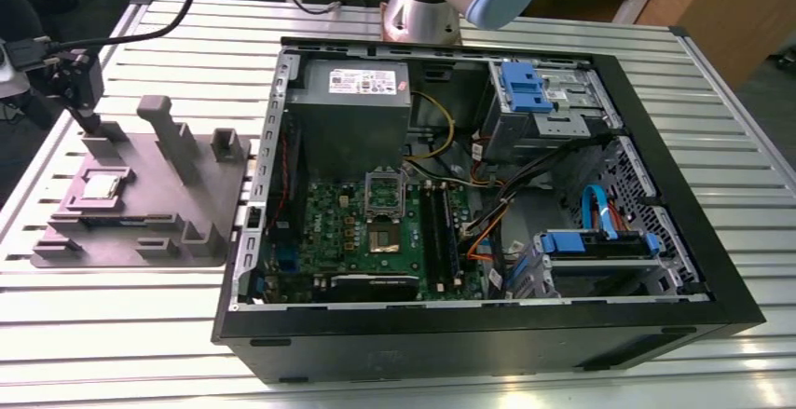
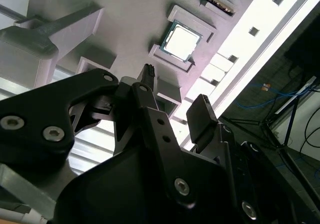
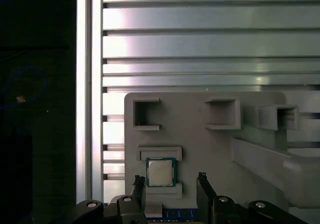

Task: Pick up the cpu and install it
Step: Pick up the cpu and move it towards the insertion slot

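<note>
The cpu (image 1: 100, 188) is a small silver-topped square chip lying flat in a recess of the grey tray (image 1: 156, 199), on the exterior view's left. My gripper (image 1: 88, 118) hangs above the tray's far end, a short way beyond the chip and clear of it. The first wrist view has the cpu (image 3: 160, 172) just ahead of my gripper (image 3: 170, 180), whose two black fingers are spread apart with nothing between them. In the second wrist view the cpu (image 2: 181, 42) sits beyond my open gripper (image 2: 175, 89). The motherboard's socket (image 1: 380, 238) lies inside the open computer case (image 1: 498, 334).
The tray (image 3: 200, 144) carries upright posts (image 1: 164, 129) and raised pockets close to the gripper. The case holds a grey power supply (image 1: 352, 92), memory sticks (image 1: 435, 227), cables and blue drive brackets (image 1: 523, 88). Everything rests on a slatted metal table (image 1: 112, 334); the arm's base (image 1: 423, 13) stands behind the case.
</note>
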Available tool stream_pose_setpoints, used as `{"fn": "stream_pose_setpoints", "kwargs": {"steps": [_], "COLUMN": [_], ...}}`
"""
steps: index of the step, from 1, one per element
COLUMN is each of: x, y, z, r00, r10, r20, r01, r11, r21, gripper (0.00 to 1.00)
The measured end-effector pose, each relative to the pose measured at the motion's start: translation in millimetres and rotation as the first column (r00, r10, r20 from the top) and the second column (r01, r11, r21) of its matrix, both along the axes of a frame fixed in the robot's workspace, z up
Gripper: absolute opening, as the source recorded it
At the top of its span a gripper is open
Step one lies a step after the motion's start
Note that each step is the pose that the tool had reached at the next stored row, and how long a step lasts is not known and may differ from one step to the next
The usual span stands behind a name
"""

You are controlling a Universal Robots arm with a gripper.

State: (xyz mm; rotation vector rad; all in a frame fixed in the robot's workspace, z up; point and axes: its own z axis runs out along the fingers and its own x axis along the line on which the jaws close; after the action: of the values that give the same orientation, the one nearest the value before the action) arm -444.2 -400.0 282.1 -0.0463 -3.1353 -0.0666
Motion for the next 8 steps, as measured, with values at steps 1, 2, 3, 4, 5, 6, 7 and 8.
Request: {"fn": "stream_pose_setpoints", "kwargs": {"steps": [1, 2, 3, 4, 5, 6, 7, 8], "x": [0.0, 0.0, 0.0, 0.0, 0.0, 0.0, 0.0, 0.0], "y": [0.0, 0.0, 0.0, 0.0, 0.0, 0.0, 0.0, 0.0], "z": [-0.7, -1.5, -2.1, -2.7, -3.4, -3.9, -4.5, -5.2], "r00": [1.0, 1.0, 1.0, 1.0, 1.0, 1.0, 1.0, 1.0], "r10": [0.0, 0.0, 0.0, 0.0, 0.0, 0.0, 0.0, 0.0], "r20": [0.0, 0.0, 0.0, 0.0, 0.0, 0.0, 0.0, -0.0001], "r01": [0.0, 0.0, 0.0, 0.0, 0.0, 0.0, 0.0, 0.0], "r11": [1.0, 1.0, 1.0, 1.0, 1.0, 1.0, 1.0, 1.0], "r21": [0.0, 0.0, 0.0, 0.0, 0.0, 0.0, 0.0, 0.0], "gripper": [0.53, 0.53, 0.53, 0.53, 0.53, 0.53, 0.53, 0.53]}}
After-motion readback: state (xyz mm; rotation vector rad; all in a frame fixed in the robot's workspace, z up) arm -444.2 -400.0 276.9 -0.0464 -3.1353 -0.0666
